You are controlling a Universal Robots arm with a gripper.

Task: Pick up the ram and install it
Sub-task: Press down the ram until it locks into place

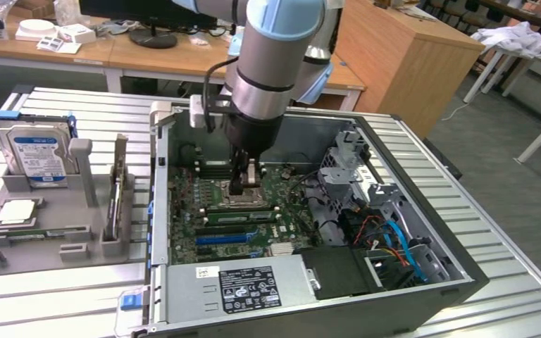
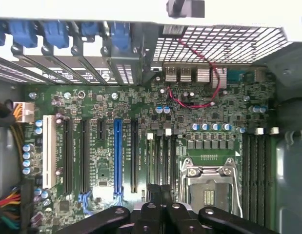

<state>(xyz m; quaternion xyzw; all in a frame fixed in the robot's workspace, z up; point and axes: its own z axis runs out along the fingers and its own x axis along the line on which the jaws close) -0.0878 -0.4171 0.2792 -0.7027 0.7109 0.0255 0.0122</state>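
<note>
The ram is a long, narrow green stick lying in a slot of the motherboard – just below the gripper, whose fingers stand close together above it with nothing between them. One more stick stands upright in the grey holder, beside one hard drive and one square CPU.

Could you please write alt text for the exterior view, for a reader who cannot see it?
A robot arm's gripper reaches into an open computer case, low over the motherboard. On the exterior view's left, a grey holder carries a hard drive.
</note>
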